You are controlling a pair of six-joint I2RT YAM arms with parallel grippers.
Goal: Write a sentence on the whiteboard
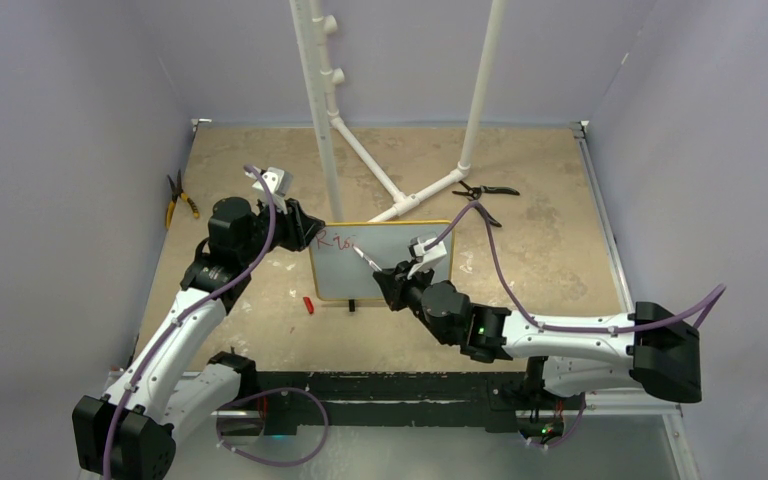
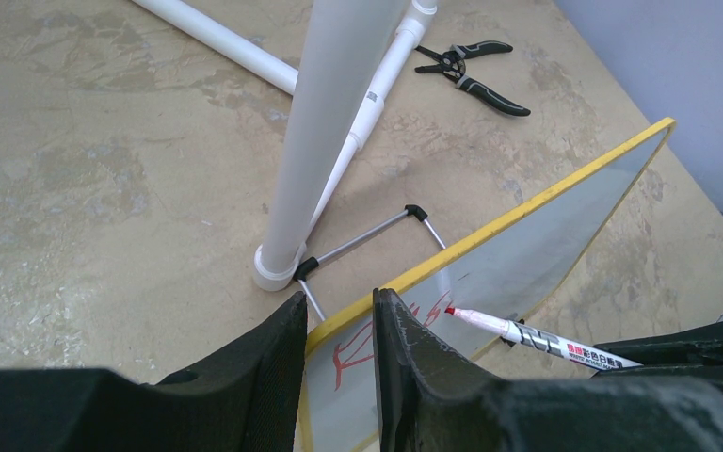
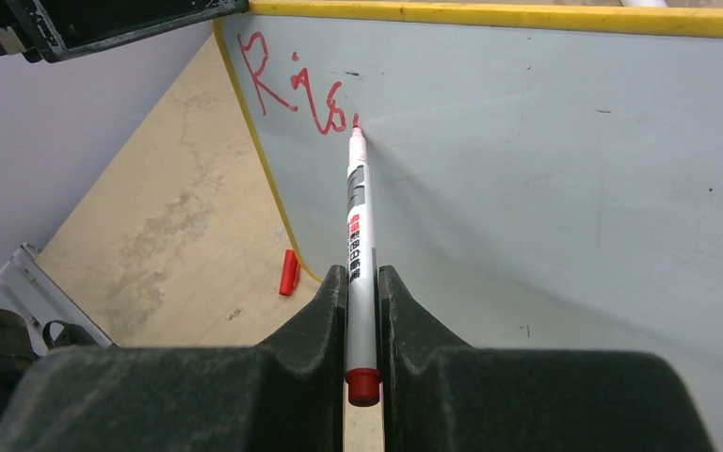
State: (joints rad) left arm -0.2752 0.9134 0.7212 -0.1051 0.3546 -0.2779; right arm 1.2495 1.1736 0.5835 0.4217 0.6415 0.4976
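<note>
Top view, board: the whiteboard (image 1: 390, 268) stands upright in the middle of the table (image 1: 560, 250). It is just in front of the white pipe frame (image 1: 322, 120), between my two arms.
Top view, only here: yellow pliers (image 1: 178, 198) lie at the table's left edge. Black pliers (image 1: 485, 192) lie behind the board, and a red cap (image 1: 308, 304) lies near its lower left corner.
Left wrist, grip: my left gripper (image 2: 339, 311) is clamped on the board's yellow top edge, near the corner.
Left wrist, only here: the wire stand (image 2: 367, 235) behind the board, one foot beside the upright pipe's base.
Right wrist, grip: my right gripper (image 3: 364, 282) is closed on the marker (image 3: 358, 217), whose red tip touches the board.
Right wrist, writing: the sentence (image 3: 297, 89) sits in the board's upper left corner in red script, reading roughly "Ris". The rest of the pale face is blank apart from a few tiny dark specks.
</note>
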